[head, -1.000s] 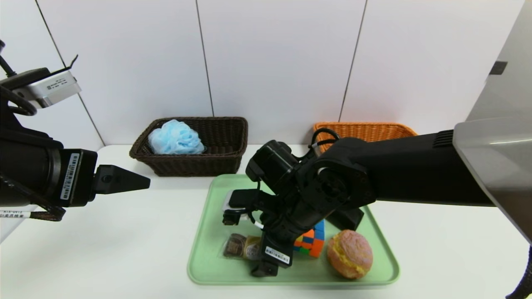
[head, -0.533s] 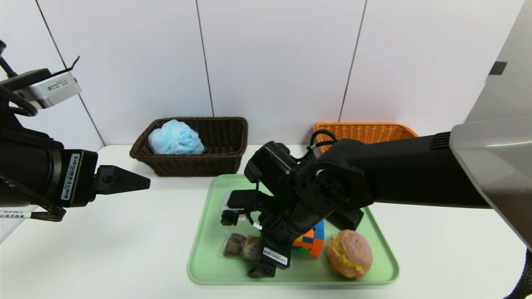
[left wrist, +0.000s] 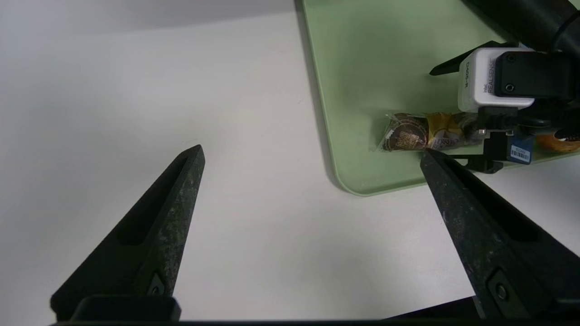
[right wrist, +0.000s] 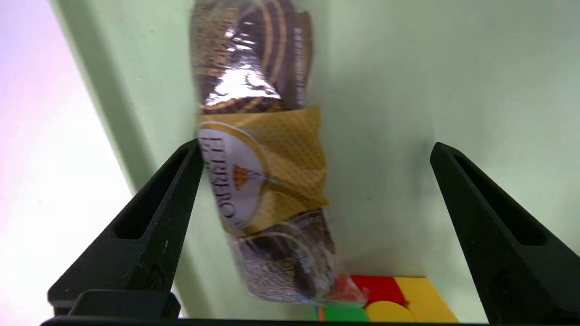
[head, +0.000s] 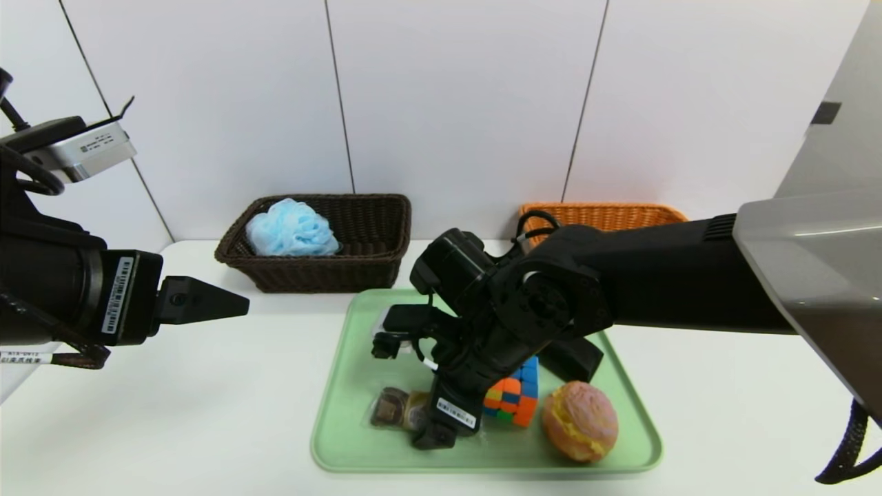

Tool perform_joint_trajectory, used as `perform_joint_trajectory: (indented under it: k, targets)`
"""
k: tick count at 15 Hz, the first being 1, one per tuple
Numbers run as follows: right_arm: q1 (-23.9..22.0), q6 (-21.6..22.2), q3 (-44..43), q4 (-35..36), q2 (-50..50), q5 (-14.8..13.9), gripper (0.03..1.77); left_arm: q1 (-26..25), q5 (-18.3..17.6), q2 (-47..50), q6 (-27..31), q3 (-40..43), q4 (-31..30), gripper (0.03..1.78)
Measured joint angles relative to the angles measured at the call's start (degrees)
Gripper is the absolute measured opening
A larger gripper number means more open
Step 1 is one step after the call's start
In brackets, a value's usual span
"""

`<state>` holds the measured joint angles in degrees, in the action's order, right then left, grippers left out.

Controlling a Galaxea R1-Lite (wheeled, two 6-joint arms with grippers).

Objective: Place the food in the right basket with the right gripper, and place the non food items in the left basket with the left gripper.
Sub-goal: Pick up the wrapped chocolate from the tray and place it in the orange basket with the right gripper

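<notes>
The clear pack of gold-foil chocolates (head: 396, 408) lies at the near left of the green tray (head: 344, 441). My right gripper (head: 434, 437) is low over the pack and open. In the right wrist view the pack (right wrist: 263, 181) sits between the spread jaws of the right gripper (right wrist: 317, 146), close against one finger. The puzzle cube (head: 515, 396), the bun (head: 579, 420) and the black pouch (head: 572, 358) are on the tray too. The blue pouf (head: 291, 229) rests in the dark brown basket (head: 372, 269). My left gripper (head: 207, 300) hovers open over bare table, left of the tray.
The orange-tan basket (head: 599, 215) stands at the back right, partly behind my right arm. Both baskets sit against the white wall. In the left wrist view the tray's near corner (left wrist: 353, 181) and the pack (left wrist: 421, 136) lie beyond the left gripper (left wrist: 312, 149).
My right gripper has shifted slightly farther onto the tray, closer round the chocolate pack, and its wrist has turned a little. The left arm has stayed still.
</notes>
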<state>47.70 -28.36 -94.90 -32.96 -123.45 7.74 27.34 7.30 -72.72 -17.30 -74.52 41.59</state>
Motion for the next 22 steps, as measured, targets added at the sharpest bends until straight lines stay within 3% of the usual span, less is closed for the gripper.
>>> perform_joint_trajectory:
  k: [3, 9, 19, 22]
  targets:
    - [-0.9, 0.2, -0.2, 0.0, 0.1, 2.7, 1.7, -0.1, 0.0, 0.0, 0.0, 0.0, 0.0, 1.69]
    - [-1.1, 1.6, -0.2, 0.1, 0.3, 5.2, 1.7, -0.2, 0.0, -0.3, 0.1, 0.0, 0.0, 1.69]
    - [-0.7, 1.7, 0.5, 0.3, -0.9, 5.4, 1.7, -0.2, 0.0, -0.5, 0.0, 0.0, 0.0, 1.69]
    - [-0.7, 1.6, 0.5, 0.3, -0.9, 5.3, 1.24, -0.2, 0.0, -0.5, 0.1, 0.0, -0.1, 1.69]
